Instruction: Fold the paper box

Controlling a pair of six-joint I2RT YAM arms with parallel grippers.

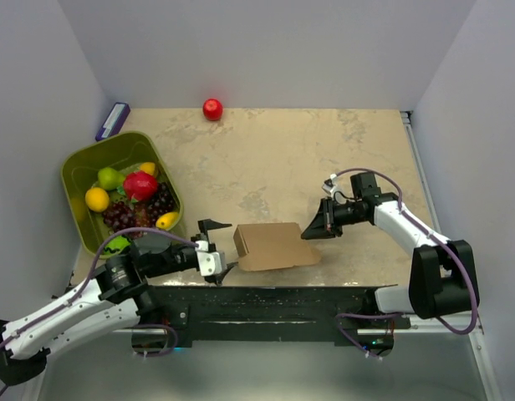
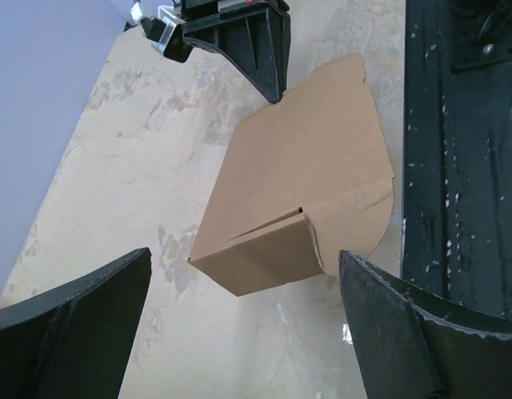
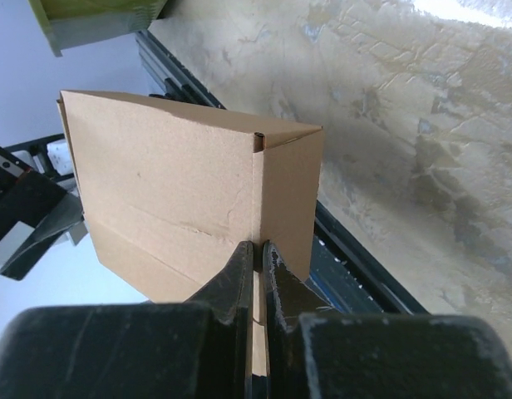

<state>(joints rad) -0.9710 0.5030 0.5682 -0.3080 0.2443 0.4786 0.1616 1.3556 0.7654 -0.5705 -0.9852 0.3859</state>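
While the right gripper (image 1: 313, 227) has its jaws pressed together on what looks like a thin edge at the right end of the paper box (image 1: 274, 246), the left gripper (image 1: 220, 248) hangs just off the box's left end with its jaws spread wide, touching nothing; the box itself is held up above the table (image 1: 282, 159) between the two grippers, close to the black base rail (image 1: 274, 302) along the near edge.

From the left wrist view the carton is only part-formed: one end wall stands up, and a rounded flap extends flat beside it towards the rail.

My judgement is that the weak point is the right-hand pinch; it holds a narrow strip of thin cardboard, so a pull or twist could tear or crease it, or let it slip free. If the left gripper pushes in before closing, the light carton may slide or pivot about that single grip and collapse the standing wall. The flat flap hangs well above the rail; a finger reaching for it is unlikely to catch on the rail. The olive-green fruit bin (image 1: 73, 167) stands well to the left, unlikely to interfere.
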